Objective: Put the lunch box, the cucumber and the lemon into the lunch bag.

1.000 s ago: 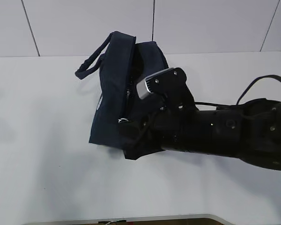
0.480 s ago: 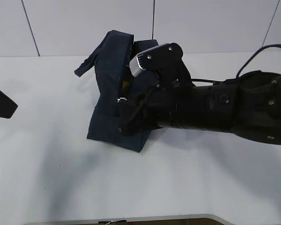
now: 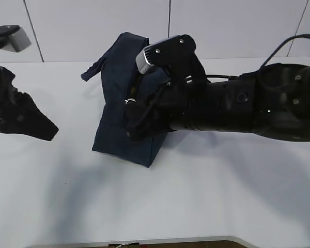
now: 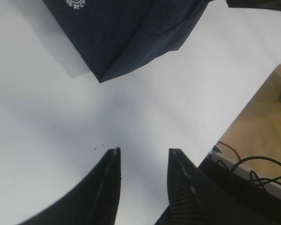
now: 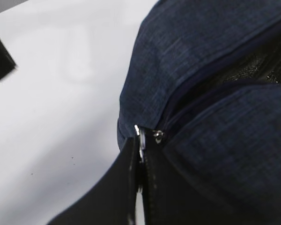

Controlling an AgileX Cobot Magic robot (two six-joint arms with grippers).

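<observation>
Lunch bag (image 5: pixel 210 56) zipper pull (image 5: pixel 140 138), seen best wrist-close, is pinched by right gripper (image 5: pixel 139 159); left gripper (image 4: pixel 143 161) gapes empty.

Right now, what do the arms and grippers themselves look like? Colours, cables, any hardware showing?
Both arms are matte black. The right arm is bulky, with small screws, a black cable looping off its rear, and a silver-grey camera module on the wrist. The left gripper has two black curved fingers with ribbed inner pads. The right gripper fingers are also black.
</observation>
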